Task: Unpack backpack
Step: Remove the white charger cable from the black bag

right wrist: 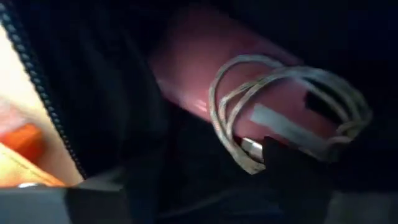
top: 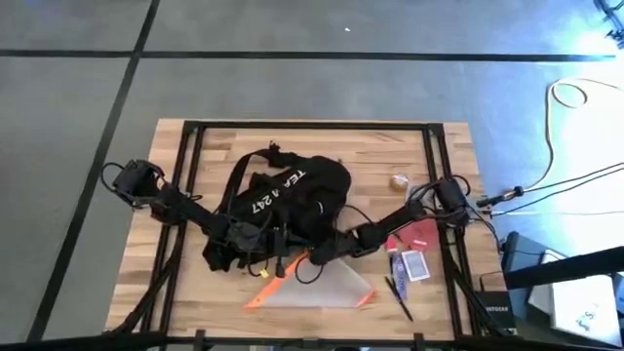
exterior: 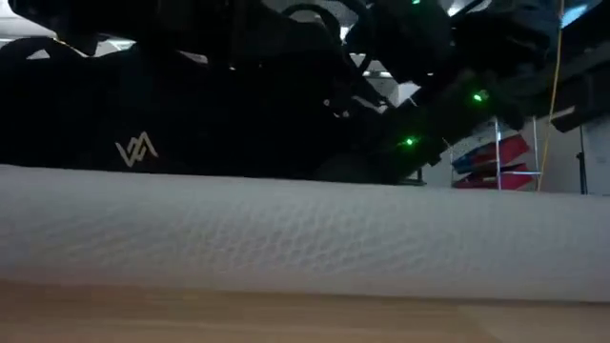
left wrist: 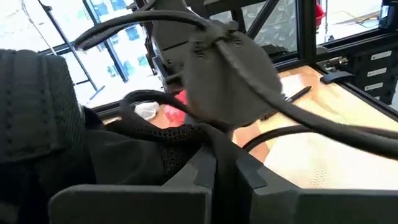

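The black backpack (top: 288,190) with white lettering lies on the wooden table (top: 390,146), its opening toward the near edge. My left gripper (top: 246,237) is shut on the fabric at that opening. My right gripper (top: 320,252) reaches into the opening from the right; in its wrist view its dark fingers (right wrist: 292,177) stand apart in front of a pink object (right wrist: 205,68) wrapped with a coiled pale cable (right wrist: 249,118) inside the bag. Whether a finger touches the cable, I cannot tell. The zipper edge (right wrist: 37,81) runs beside it. My left gripper pinches a black fabric edge of the backpack's opening (left wrist: 224,152) between its two fingers (left wrist: 202,171). It comes from the table's left, roughly level. The fabric rises off the bag's body at the fingers; one layer or several, I cannot tell.
A translucent pouch with orange trim (top: 312,288) lies near the front edge, just before the backpack. To the right lie a red item (top: 421,234), a blue card box (top: 414,265), a pen (top: 400,297) and a crumpled pale object (top: 398,181).
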Available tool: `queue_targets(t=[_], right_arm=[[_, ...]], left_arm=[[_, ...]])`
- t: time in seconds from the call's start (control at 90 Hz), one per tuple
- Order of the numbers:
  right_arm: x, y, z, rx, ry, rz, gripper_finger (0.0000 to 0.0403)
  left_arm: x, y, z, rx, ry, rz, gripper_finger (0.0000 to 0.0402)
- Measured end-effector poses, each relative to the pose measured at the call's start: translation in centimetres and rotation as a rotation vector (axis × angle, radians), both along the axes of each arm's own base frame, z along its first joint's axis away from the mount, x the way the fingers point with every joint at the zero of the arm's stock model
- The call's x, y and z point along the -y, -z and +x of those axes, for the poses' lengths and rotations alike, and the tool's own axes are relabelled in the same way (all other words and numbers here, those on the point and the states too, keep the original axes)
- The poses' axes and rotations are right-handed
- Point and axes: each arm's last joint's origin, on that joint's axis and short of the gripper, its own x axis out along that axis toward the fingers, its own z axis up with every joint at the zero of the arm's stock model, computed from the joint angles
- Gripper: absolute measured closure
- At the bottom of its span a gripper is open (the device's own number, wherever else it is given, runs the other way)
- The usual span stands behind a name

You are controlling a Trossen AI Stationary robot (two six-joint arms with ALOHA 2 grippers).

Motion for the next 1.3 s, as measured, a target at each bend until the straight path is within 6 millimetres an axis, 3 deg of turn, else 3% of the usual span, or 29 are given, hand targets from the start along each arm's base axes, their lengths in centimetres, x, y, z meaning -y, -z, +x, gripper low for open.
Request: queue_targets(t=[0.278, 0.467, 0.6, 0.767, 1.089, 1.3], right_arm=[[0.0, -0.2, 0.7, -0.063, -0.191, 0.117, 0.0217], [-0.8, -2.0, 0.1, -0.076, -0.227, 0.065, 0.0234], [-1.6, -3.1, -0.3, -0.046, -0.181, -0.098, 0.0233], [-2.2, -3.7, -0.1, -0.008, -0.236, -0.196, 0.0194], [-1.5, -4.5, 0.8, 0.043, -0.251, -0.324, 0.0057], [-1.9, -5.6, 1.1, 0.112, -0.244, -0.352, 0.0038]], left_arm=[[0.1, -0.1, 0.0, 0.004, 0.016, -0.003, 0.0402], [0.1, -0.1, 0.0, 0.005, 0.027, -0.005, 0.0402], [0.1, -0.2, 0.0, 0.009, 0.026, -0.004, 0.0402], [0.1, -0.2, 0.0, 0.007, 0.027, -0.002, 0.0402], [0.4, -0.4, 0.0, 0.029, 0.133, 0.005, 0.0402], [0.7, -1.8, -0.1, 0.175, 0.258, -0.054, 0.0402]])
